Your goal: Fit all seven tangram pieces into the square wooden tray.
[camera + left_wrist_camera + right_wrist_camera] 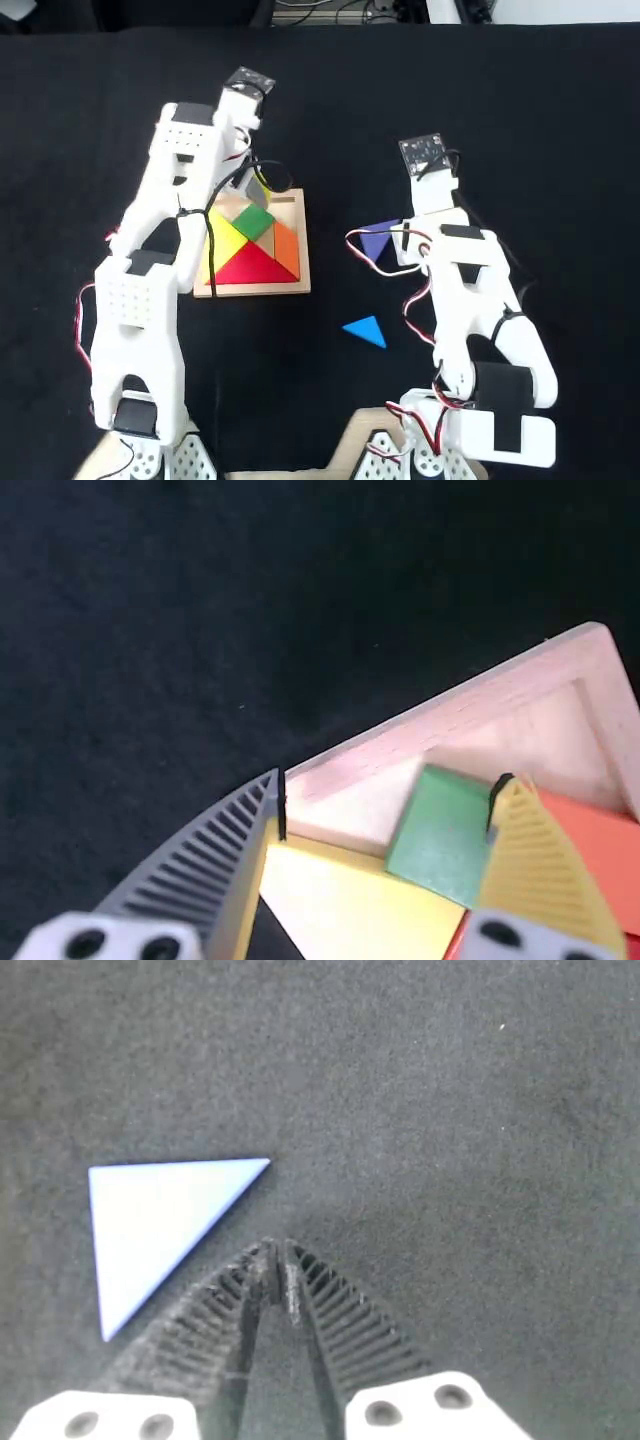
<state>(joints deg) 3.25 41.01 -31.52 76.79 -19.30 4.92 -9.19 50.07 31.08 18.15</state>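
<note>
Wooden square tray (pixel 260 291), part-filled; left end effector (pixel 390 785) open over green square piece (pixel 440 830). Right end effector (pixel 280 1250) closed, empty, beside purple triangular piece (pixel 378 238): could shove it away.

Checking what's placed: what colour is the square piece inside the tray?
The square piece is green, clearest in the left wrist view.

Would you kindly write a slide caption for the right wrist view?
Right end effector, shut, next to a loose triangle on the black table.
</note>
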